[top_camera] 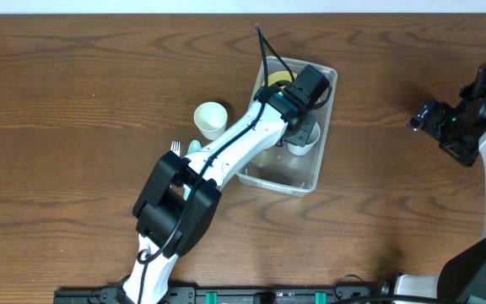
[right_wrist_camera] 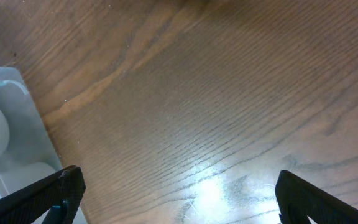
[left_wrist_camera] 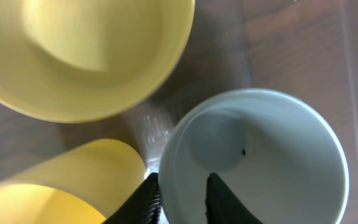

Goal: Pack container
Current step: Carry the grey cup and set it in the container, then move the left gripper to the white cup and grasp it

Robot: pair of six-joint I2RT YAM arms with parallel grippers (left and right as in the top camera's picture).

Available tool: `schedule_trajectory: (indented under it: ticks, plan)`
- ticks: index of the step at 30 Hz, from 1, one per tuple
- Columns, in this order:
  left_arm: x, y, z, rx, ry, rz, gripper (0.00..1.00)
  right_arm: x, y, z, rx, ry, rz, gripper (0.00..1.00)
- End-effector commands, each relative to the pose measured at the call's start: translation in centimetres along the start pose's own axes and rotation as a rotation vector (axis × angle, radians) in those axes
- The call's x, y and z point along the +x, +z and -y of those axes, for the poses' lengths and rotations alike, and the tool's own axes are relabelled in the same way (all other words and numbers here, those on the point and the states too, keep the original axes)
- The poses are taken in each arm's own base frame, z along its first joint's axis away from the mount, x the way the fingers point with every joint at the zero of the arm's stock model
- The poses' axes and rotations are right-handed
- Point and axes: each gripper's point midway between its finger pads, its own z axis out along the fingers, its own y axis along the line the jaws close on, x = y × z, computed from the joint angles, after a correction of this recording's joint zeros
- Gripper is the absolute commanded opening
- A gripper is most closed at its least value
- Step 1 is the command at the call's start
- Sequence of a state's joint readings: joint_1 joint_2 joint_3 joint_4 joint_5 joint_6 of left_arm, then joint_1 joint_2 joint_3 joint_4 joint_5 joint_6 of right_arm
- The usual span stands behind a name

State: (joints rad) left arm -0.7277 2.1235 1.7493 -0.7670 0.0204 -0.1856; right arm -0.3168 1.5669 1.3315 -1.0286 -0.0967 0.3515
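Observation:
The clear plastic container (top_camera: 310, 187) lies at the table's centre. My left gripper (top_camera: 300, 135) reaches down into it. In the left wrist view its fingers (left_wrist_camera: 182, 193) straddle the left wall of a white cup (left_wrist_camera: 260, 162), one finger outside and one inside, with a gap between them. A yellow bowl (left_wrist_camera: 92, 56) and a yellow cup (left_wrist_camera: 55, 186) stand beside the white cup; the bowl also shows in the overhead view (top_camera: 278, 78). My right gripper (top_camera: 420, 118) is open and empty over bare wood to the right; its wrist view (right_wrist_camera: 179, 193) shows the container's corner (right_wrist_camera: 5, 124) at the left.
A cream cup (top_camera: 211, 118) stands on the table left of the container. A fork (top_camera: 175, 146) and a small pale item (top_camera: 194, 145) lie beside my left arm. The table is dark brown wood.

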Motion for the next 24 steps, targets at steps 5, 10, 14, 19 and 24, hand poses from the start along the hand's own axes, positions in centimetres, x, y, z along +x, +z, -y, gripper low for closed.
schedule_trajectory:
  ticks: [5, 10, 14, 19, 24]
  plan:
    - [-3.3, -9.5, 0.0, 0.018, -0.018, 0.134, 0.50, 0.0, 0.0, 0.2, 0.004, -0.003, 0.001, 0.99]
    - [-3.7, -17.9, -3.2, -0.027, -0.066, 0.260, 0.62, 0.0, 0.0, 0.2, 0.004, -0.003, 0.001, 0.99]
    - [-1.7, -20.5, -10.1, -0.226, -0.158, 0.236, 0.65, 0.0, 0.0, 0.3, 0.005, -0.003, 0.001, 0.99]
    - [1.1, -17.0, -17.6, -0.282, -0.318, 0.085, 0.64, 0.0, 0.0, 0.2, 0.004, -0.003, 0.001, 0.99]
    - [3.0, -10.7, -20.7, -0.160, -0.448, -0.066, 0.64, 0.0, 0.0, 0.2, 0.004, -0.004, 0.001, 0.99]
